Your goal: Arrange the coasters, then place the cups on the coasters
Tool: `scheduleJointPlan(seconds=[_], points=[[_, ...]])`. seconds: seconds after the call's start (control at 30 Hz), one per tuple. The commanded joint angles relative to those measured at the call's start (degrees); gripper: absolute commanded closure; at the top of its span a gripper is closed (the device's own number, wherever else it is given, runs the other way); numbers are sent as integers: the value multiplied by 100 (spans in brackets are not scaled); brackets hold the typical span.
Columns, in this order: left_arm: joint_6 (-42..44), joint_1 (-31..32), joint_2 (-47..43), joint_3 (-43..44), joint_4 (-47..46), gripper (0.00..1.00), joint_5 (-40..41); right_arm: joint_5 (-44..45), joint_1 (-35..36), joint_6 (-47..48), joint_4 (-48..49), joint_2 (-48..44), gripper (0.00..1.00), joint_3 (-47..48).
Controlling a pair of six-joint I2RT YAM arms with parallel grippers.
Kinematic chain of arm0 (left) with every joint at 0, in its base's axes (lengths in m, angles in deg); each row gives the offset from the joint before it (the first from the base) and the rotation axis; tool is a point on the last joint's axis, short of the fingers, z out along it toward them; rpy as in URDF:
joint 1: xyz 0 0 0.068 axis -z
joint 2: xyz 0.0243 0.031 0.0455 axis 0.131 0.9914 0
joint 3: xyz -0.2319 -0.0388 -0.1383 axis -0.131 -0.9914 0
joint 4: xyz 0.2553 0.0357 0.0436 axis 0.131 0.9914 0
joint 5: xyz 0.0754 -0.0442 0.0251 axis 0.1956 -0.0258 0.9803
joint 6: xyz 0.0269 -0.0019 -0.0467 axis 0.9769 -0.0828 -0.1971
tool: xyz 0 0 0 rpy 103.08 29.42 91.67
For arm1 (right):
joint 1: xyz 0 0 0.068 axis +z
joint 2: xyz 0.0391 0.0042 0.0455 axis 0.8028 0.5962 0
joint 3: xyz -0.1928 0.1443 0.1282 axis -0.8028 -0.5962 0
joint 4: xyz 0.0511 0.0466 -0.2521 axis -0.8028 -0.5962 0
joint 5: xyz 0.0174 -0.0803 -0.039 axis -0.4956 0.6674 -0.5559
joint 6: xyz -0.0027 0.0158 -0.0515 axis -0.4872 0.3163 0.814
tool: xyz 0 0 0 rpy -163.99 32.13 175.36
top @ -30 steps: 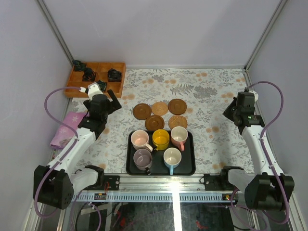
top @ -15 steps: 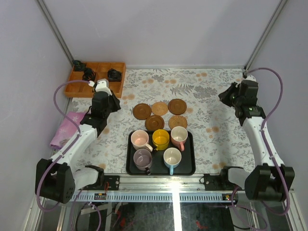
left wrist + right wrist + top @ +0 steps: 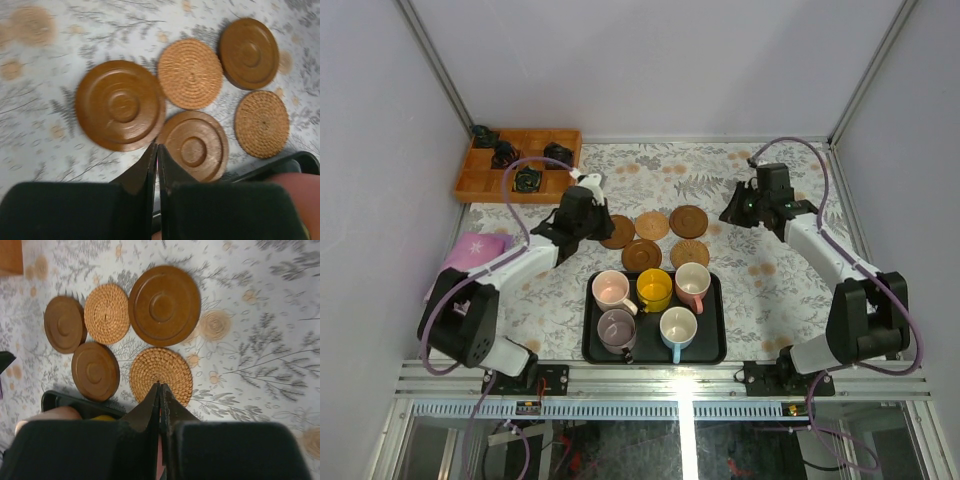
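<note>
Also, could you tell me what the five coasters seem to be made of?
Three smooth coasters look like turned wood, slightly glossy, with concentric grooves. The two paler woven coasters look like rattan or straw, matte, coiled in a spiral.

Coasters (image 3: pixel 120 105): three dark brown, concentric rings; two tan, spiral weave. Cups (image 3: pixel 654 290): pale pink, yellow, mauve-grey, white with pink handle, white with blue handle. Tray (image 3: pixel 712 338) black. Tablecloth (image 3: pixel 765 290) pale grey, fern print, orange blossoms
</note>
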Motion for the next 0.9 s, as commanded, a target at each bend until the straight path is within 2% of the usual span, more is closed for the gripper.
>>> scheduleJointPlan(seconds=[0.0,0.37,0.7,0.87], points=[[54,209,557,530,-60,100,-388,-198,295,39,201,385,100,258],[124,549,1535,844,239,100,-1049,-327,947,70,261,1415,100,240],[211,674,1882,914,434,100,-1193,-632,1264,43,282,2131,100,542],[156,713,2117,966,468,100,-1177,-492,1326,17,131,2339,100,614]])
